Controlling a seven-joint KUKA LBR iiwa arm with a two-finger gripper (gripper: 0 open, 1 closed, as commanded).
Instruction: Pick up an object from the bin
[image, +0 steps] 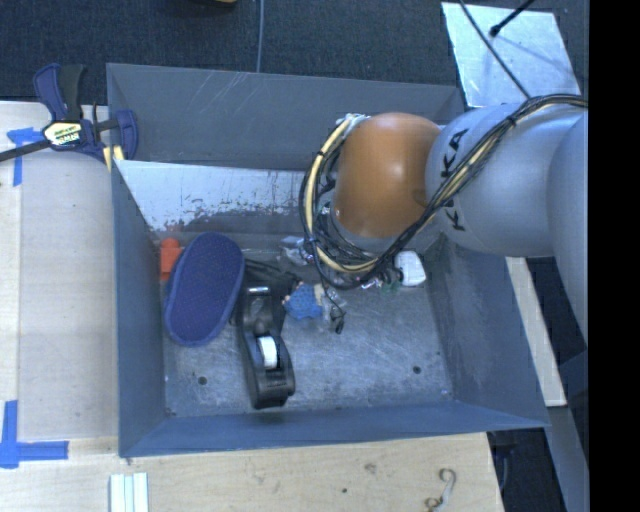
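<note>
My gripper (330, 312) hangs low over the middle of the bin (300, 432); I cannot tell whether it is spread or closed. A small blue piece (303, 308) lies just beside it. Beyond that lie a black tape dispenser (266, 362) and a blue oval pad (204, 288).

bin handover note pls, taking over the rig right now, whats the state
Gripper: low over the middle of the bin, right beside a small blue thing. Open or shut cannot be told.
Things: black tape dispenser lies toward the near wall, left of the gripper. Dark blue oval pad leans by the left wall, with a small orange thing behind it. A white thing lies under the arm.
Done: arm is down in the bin; nothing seen held.
Left: grasp one thing and lift it out.
</note>
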